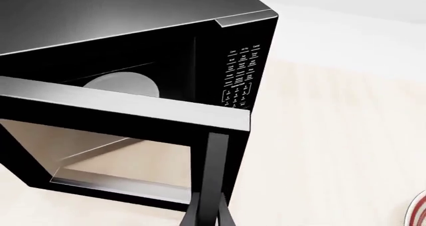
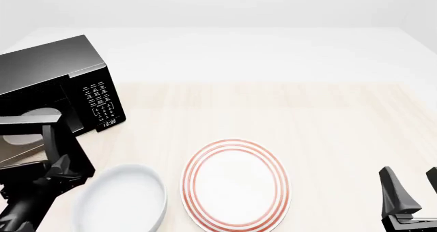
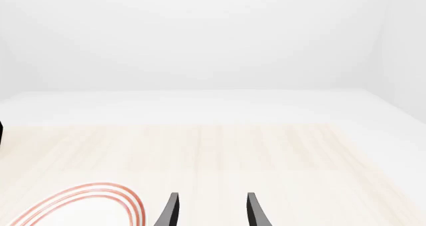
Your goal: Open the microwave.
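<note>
Left end effector: at the lower left of the front view, its dark fingers closed around the vertical handle of the microwave door. In the left wrist view the finger tips meet the handle at the bottom edge of the frame, pinched against it. The left arm enters from the lower left corner and angles up toward the door edge.

Right end effector: at the lower right of the front view, fingers parted with a clear gap between them, holding nothing and touching nothing. The right wrist view shows both finger tips above bare counter, with the rim of the plate just beside them at the lower left.

Microwave: glossy black box at the upper left of the front view, standing on the counter. Its door is swung partly open toward the camera, exposing the cavity and a pale round turntable inside. The keypad with white markings and the small clock face right of the door opening.

Other items: a white bowl at lower left centre, near the left end effector, and a red-ringed white plate at lower centre, just beside the bowl.
</note>
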Robot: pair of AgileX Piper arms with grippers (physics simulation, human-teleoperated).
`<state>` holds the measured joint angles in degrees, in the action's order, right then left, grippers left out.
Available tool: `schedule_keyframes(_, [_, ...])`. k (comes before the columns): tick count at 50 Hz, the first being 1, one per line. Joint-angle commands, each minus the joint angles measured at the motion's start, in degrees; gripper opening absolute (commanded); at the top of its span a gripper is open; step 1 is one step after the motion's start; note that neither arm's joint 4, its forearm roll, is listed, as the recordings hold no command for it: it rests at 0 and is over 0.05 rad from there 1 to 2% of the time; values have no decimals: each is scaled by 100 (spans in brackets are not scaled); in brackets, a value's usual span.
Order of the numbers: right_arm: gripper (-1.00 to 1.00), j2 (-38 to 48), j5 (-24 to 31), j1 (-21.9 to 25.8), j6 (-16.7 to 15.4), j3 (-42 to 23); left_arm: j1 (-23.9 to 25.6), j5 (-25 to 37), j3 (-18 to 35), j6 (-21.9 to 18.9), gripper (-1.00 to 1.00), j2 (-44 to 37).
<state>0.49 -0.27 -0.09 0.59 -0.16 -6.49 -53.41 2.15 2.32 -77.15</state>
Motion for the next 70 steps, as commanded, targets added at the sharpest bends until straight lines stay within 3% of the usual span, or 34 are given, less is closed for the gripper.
schedule_keyframes(1, [100,0,0,0,0,0,497,-639,282,140,-100,395])
schedule_keyframes(23, [100,0,0,-1,-1,0,367,-656,242,124,-100,428])
schedule_keyframes(24, [100,0,0,0,0,0,362,-667,226,141,100,433])
schedule_keyframes(43, [100,0,0,0,2,0,11,-943,42,284,100,290])
schedule_keyframes(49, [100,0,0,0,1,0,7,-746,59,284,100,484])
schedule_keyframes(70, [100,-1,0,0,0,0,56,908,89,22,100,2359])
